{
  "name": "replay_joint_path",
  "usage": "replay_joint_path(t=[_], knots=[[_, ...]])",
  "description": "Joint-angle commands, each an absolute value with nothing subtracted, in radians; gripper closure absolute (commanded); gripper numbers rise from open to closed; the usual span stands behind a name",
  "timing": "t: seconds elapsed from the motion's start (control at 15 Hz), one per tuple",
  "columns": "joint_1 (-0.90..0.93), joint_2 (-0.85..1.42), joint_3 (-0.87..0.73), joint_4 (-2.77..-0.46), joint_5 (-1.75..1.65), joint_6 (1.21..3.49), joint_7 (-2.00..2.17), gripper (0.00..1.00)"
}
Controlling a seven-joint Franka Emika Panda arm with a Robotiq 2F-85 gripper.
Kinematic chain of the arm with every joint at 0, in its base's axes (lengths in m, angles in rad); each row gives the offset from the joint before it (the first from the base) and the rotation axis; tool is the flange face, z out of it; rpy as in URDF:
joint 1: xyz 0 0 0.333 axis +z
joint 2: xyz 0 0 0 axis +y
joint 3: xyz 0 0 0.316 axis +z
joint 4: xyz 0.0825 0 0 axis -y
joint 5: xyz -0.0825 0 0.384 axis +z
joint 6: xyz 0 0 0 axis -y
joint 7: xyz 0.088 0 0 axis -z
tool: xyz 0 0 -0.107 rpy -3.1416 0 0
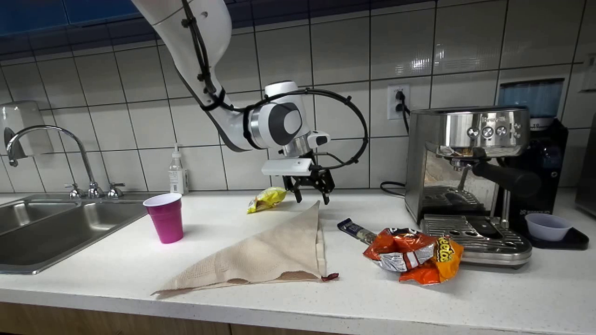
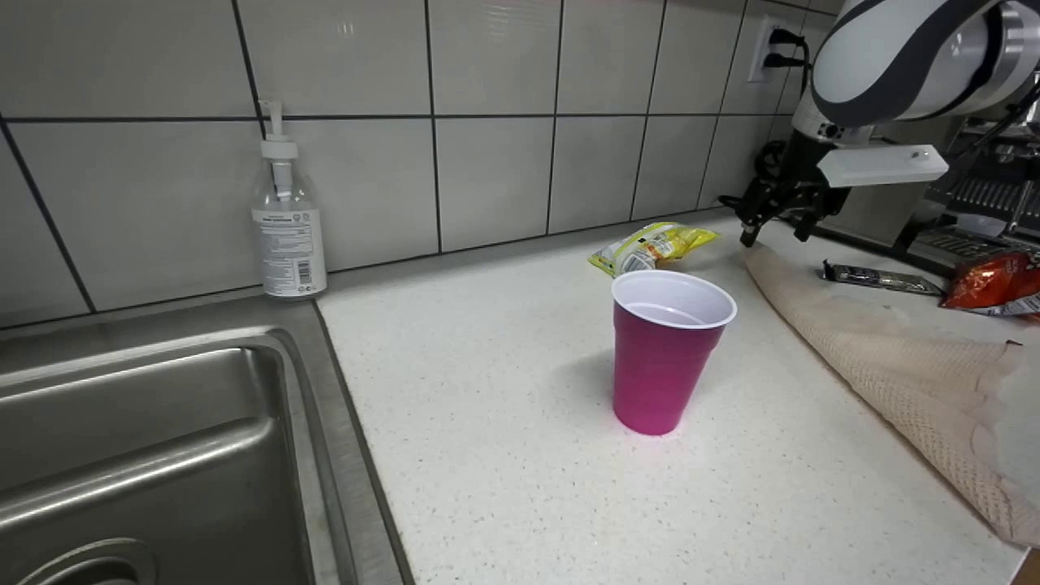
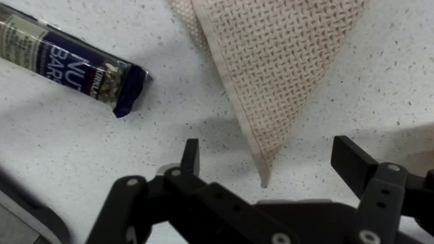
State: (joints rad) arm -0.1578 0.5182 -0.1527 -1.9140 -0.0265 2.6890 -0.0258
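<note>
A: The jaws are wide open. Do they hold anything?

B: No. The wrist view shows the tip of the cloth (image 3: 271,71) between them, with a gap on both sides.

A: How is the arm (image 1: 274,123) bent in an exterior view?

B: It slants down from 11 o'clock, then bends, so the jaws point to 6 o'clock.

A: Where does the cloth go from them?

B: Toward 7 o'clock, with one corner near the front edge of the desk (image 1: 219,228).

A: And room around the jaws?

B: White desk shows at 8 o'clock, between the cloth and the pink cup (image 1: 167,223). The yellow bag (image 1: 267,199) sits near at 9 o'clock, the nut bar (image 1: 357,231) and orange bag (image 1: 414,255) at 4 o'clock. The tile wall (image 1: 344,51) stands behind.
</note>
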Motion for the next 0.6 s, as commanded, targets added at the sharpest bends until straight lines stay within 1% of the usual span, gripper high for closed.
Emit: replay_joint_path(t=[0.0,0.53], knots=[[-0.168,0.579,-0.136,-1.827,-0.012,2.657,-0.017,0.0],[-0.178,0.629,-0.134,-1.758,-0.007,2.652,-0.019,0.0]])
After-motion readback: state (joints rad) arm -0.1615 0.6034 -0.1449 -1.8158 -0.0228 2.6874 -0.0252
